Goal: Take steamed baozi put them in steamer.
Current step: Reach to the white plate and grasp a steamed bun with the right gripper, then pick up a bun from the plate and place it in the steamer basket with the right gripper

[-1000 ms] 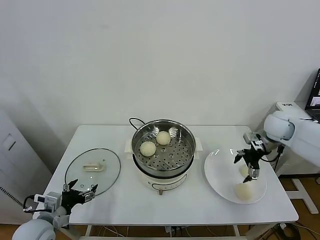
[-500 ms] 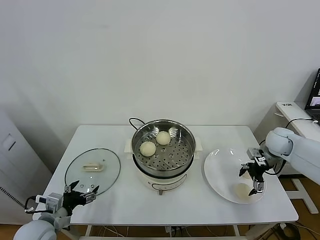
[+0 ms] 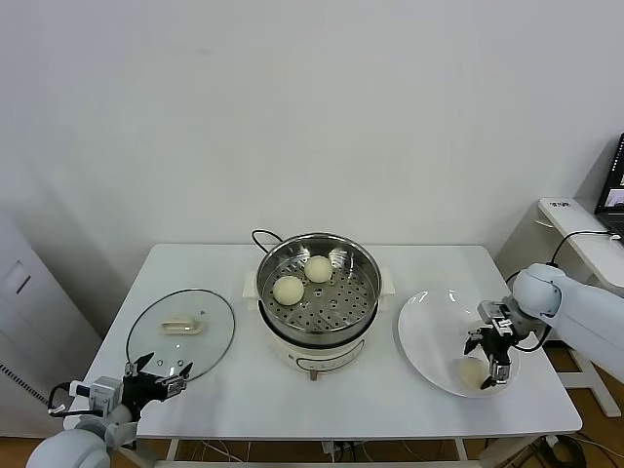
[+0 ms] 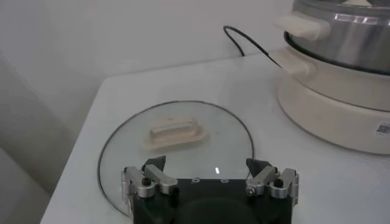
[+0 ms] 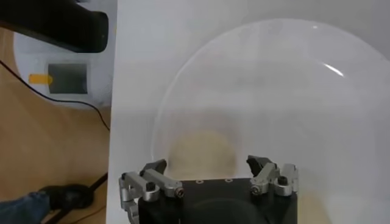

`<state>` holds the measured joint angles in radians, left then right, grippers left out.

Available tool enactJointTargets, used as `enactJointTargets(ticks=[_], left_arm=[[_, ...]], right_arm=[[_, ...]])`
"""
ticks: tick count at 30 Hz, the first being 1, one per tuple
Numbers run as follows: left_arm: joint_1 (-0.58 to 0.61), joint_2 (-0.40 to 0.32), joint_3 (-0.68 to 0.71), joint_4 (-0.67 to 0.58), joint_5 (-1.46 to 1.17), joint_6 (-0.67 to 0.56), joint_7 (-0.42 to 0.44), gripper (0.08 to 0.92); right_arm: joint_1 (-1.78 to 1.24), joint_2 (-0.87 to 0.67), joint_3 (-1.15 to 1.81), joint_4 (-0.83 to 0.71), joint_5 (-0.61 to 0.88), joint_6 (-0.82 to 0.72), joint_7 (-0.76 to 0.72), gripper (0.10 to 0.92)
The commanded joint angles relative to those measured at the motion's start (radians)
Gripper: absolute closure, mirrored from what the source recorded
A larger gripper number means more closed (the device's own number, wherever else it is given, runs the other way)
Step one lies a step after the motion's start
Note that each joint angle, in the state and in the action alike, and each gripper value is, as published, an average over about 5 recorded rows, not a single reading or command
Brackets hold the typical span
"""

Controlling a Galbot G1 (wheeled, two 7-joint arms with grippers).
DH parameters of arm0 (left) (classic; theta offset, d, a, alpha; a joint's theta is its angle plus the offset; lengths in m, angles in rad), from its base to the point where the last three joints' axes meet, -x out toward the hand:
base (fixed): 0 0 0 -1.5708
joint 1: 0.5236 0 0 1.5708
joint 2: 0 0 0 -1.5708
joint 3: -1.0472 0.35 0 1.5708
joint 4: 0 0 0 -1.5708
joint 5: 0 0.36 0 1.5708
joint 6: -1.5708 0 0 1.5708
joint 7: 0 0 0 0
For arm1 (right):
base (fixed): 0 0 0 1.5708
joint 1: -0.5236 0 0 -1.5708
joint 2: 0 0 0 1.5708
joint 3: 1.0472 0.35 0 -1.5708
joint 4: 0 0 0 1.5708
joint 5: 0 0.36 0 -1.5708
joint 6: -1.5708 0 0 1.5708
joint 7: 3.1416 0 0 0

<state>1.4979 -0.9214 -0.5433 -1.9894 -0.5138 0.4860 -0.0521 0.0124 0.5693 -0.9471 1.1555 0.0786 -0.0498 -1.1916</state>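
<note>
- The right gripper [image 3: 490, 359] is down inside the white plate [image 3: 429, 331], to the right of the steamer [image 3: 318, 281]. Its fingers [image 5: 267, 173] stand apart on either side of a cream-white baozi [image 3: 473, 371] that lies on the near part of the plate. The pictures do not settle whether the fingertips press the bun or stand just off it, so whether it is grasped cannot be told.
- In the right wrist view the same bun [image 5: 201, 151] shows as a pale round shape just ahead of the gripper body, between the two finger bases, resting on the plate's surface [image 5: 292, 85].
- A second bun can be partly made out on the plate; whether the arm hides another is not visible.
- The right arm reaches in from the far right side, beyond the table's edge.
- The steamer sits at the middle of the white table [image 3: 214, 390] — a shiny steel basket with a perforated floor on a white pot base. Two baozi [image 3: 289, 290] lie inside it on its left and back part, close together; the second [image 3: 318, 268] is the one farther back.
- The left gripper [image 3: 156, 375] is well to the left of the steamer, at the near edge of the round glass lid [image 3: 181, 331]. Its fingers [image 4: 155, 176] are spread wide and hold nothing.
- The glass lid lies flat on the table, left of the steamer, its pale handle [image 4: 173, 131] facing up.
- A black cord [image 4: 247, 42] runs over the table behind the steamer's base.
</note>
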Motion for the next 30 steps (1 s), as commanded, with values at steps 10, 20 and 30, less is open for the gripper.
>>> enactJointTargets(ticks=[10,20,30], left_arm=[[-0.007,-0.014,-0.002,0.006,0.014,0.001,-0.005,0.177],[0.0,-0.013,-0.003,0.008,0.016,-0.003,-0.006,0.177],[-0.018,0.011,0.016,0.021,0.017,-0.013,-0.003,0.177]], right_arm=[[0.027,-0.002,-0.011,0.001,0.0,-0.015,-0.027,0.476],[0.435,0.008,-0.233,0.022,0.118,0.026,-0.032,0.515],[0.635,0.301,-0.206,-0.151,0.252,0.346,-0.023,0.508]])
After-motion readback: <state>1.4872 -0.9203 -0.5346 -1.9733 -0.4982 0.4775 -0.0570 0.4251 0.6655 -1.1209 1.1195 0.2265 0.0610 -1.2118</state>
